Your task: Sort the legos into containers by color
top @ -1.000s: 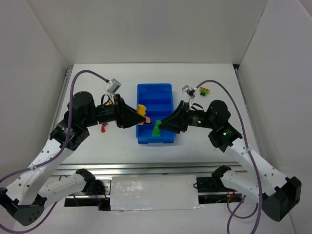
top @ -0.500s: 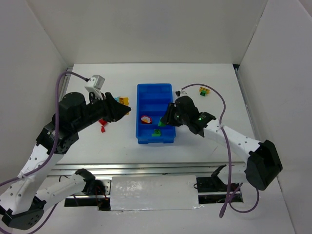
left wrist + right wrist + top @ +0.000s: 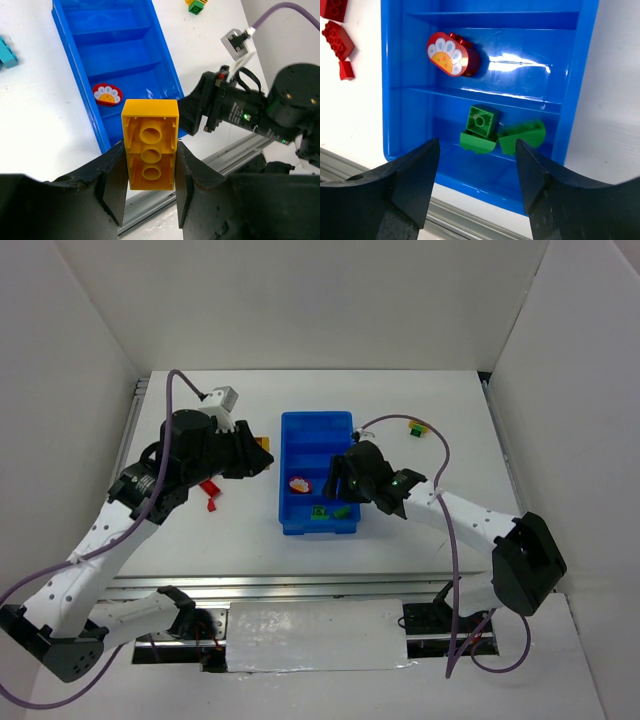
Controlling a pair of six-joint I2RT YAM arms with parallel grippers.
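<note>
The left gripper [image 3: 149, 155] is clamped on 1 yellow brick [image 3: 150, 131], its 2 fingers [image 3: 114, 180] pressing the long sides, with the hollow underside of the brick facing the wrist camera. In the top view this gripper is raised over the table [image 3: 245, 540] just beside the left wall of the blue tray [image 3: 288, 440], near the tray's far half. The tray has 4 compartments in a row, split by cross dividers. The right gripper [image 3: 476, 147] hangs over the nearest compartment with its jaws apart and nothing between them. On the floor of that compartment lie the green legos [image 3: 480, 121]: 1 square brick touching a rounded piece, and a second rounded piece [image 3: 524, 135] just beside them toward the right wall. The next compartment holds 1 red oval piece [image 3: 451, 54] with a white and yellow flower print, close to the left wall. Outside the tray, red bricks [image 3: 210, 490] lie on the table to its left, under the left arm. A teal brick [image 3: 6, 52] also lies on the table left of the tray, and a green-and-yellow brick [image 3: 414, 427] rests well apart from the tray, to its far right.
</note>
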